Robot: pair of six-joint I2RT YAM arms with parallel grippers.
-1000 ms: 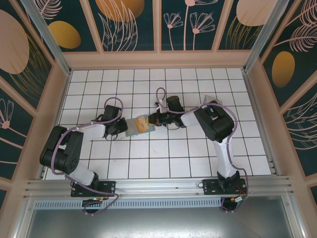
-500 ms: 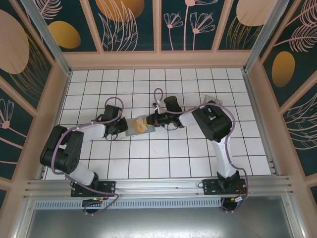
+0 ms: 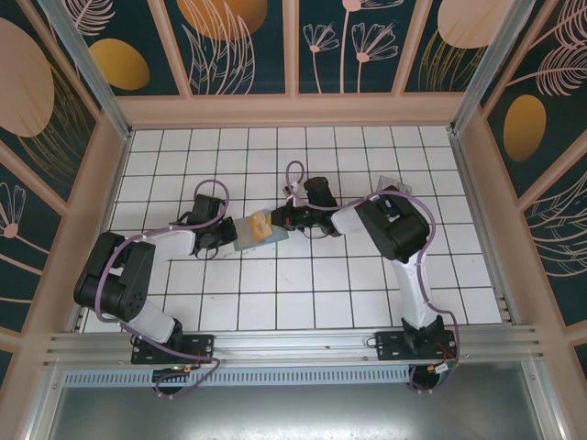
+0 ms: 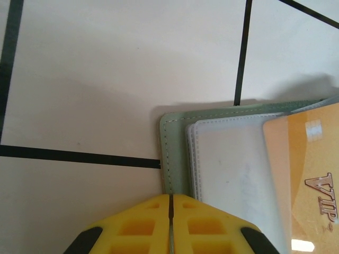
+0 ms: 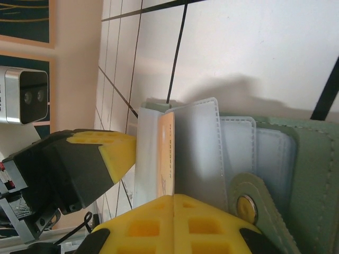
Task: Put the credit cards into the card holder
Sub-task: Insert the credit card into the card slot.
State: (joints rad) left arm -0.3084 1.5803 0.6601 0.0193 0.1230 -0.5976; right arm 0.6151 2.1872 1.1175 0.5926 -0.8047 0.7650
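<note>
The sage-green card holder [image 3: 246,240] lies open on the white tiles, its clear sleeves [image 4: 228,174] fanned out. My left gripper [image 3: 227,241] is slightly open at the holder's green left edge [image 4: 175,159], and in the left wrist view its tips [image 4: 170,203] are over that edge. A tan-orange credit card [image 3: 261,228] marked VIP [image 4: 302,174] stands between two clear sleeves [image 5: 196,148]. My right gripper [image 3: 278,223] is shut on the card's near edge [image 5: 167,153]. The holder's snap tab [image 5: 246,206] lies just right of the right fingers [image 5: 212,222].
A small clear plastic stand [image 3: 389,182] sits behind the right arm's elbow. The black-and-yellow left gripper [image 5: 79,169] is close beside the card in the right wrist view. Wooden walls ring the tiled floor [image 3: 303,293].
My right gripper has carried the orange card a little left, further over the holder's sleeves. The left gripper has barely moved.
</note>
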